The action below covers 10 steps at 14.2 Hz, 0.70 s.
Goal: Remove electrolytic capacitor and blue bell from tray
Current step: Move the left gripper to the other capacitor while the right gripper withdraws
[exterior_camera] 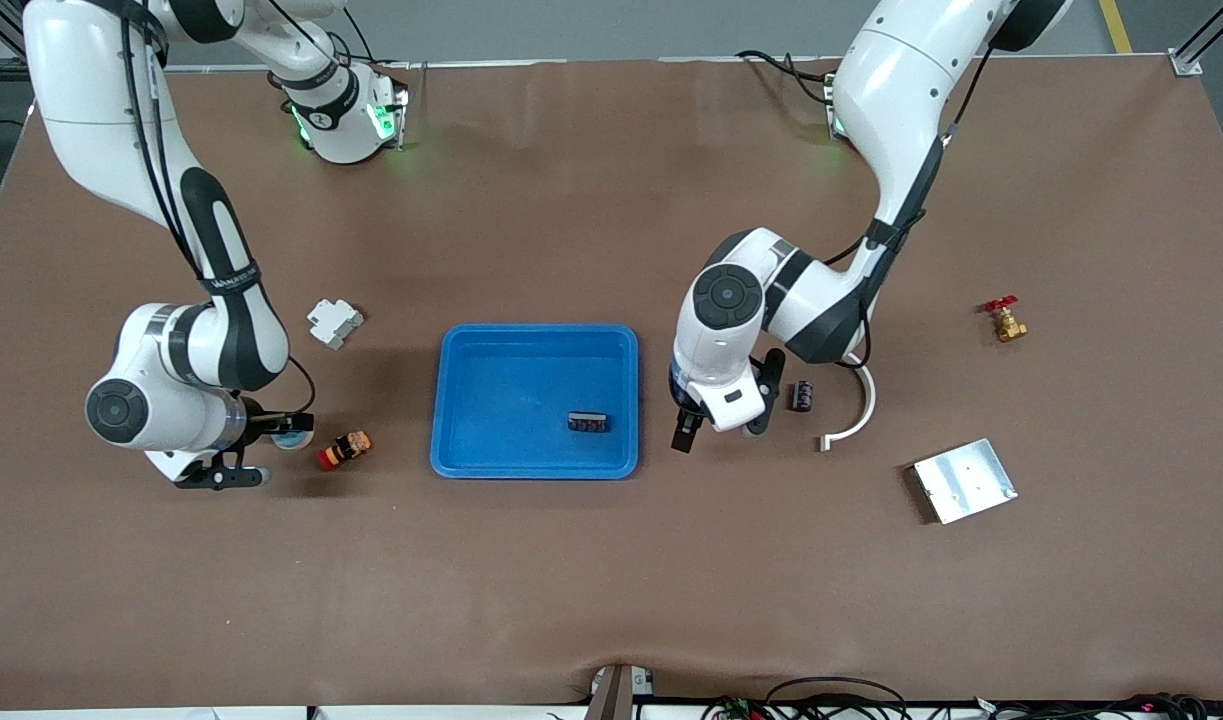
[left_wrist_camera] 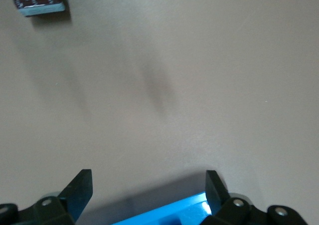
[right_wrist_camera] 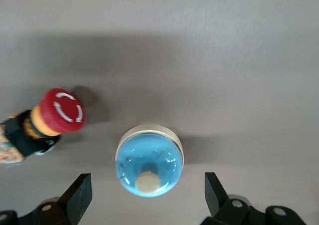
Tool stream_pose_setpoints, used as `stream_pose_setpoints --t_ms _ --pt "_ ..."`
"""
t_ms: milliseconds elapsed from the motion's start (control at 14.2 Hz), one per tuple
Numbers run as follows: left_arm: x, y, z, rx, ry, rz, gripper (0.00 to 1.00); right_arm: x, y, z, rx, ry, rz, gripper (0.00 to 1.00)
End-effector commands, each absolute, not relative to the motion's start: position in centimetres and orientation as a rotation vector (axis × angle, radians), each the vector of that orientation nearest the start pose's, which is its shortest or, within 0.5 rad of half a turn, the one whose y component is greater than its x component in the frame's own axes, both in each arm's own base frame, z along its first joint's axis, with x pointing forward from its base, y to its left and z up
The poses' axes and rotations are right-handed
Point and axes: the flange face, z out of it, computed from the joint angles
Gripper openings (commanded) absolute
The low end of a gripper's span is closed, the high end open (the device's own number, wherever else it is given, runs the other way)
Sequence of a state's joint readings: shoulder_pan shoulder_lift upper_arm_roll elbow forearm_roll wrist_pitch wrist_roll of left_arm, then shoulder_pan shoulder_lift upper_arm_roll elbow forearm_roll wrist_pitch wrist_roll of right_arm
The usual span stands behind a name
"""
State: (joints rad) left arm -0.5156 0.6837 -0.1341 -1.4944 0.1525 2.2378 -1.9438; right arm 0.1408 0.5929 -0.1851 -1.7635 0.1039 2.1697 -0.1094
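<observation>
Meanwhile right claw (right_wrist_camera: 144,197) over bell (right_wrist_camera: 149,160), spread

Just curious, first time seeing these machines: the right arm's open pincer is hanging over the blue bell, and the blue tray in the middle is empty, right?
Not quite. The front view shows the blue tray holds a small dark part. The rest stands: the right pincer is open over the blue bell.

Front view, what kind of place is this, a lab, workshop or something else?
Probably a robotics lab bench. A brown-covered table holds a blue tray, a capacitor, a brass valve and a metal plate; the left gripper and right gripper hang open.
</observation>
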Motion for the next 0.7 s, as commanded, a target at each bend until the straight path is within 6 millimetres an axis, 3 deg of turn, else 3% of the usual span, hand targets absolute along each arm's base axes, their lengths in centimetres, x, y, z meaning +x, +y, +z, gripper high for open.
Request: stream_pose_setpoints --t_ms 0,141,282,493,634 --pt "59.5 -43.3 27.5 -2.508 -1.928 -0.099 1.00 64.1 -2.2 27.8 -3.127 0.002 0.284 1.00" --pt "60.1 -44.5 27.5 -2.413 -2.081 -0.106 1.00 64.1 -1.7 31.8 -3.110 -0.003 0.319 1.00" --pt "59.2 -45.5 27.1 -2.388 -2.088 -0.132 1.00 63.5 -1.6 36.0 -3.098 -0.007 0.283 1.00" --pt "58.6 -47.7 26.4 -2.345 -2.142 -0.179 1.00 61.5 -0.5 43.1 -3.073 -0.046 0.246 1.00" --pt "58.4 -49.4 25.7 -2.344 -2.167 -0.172 1.00 59.8 -0.8 48.0 -3.069 -0.014 0.208 1.00"
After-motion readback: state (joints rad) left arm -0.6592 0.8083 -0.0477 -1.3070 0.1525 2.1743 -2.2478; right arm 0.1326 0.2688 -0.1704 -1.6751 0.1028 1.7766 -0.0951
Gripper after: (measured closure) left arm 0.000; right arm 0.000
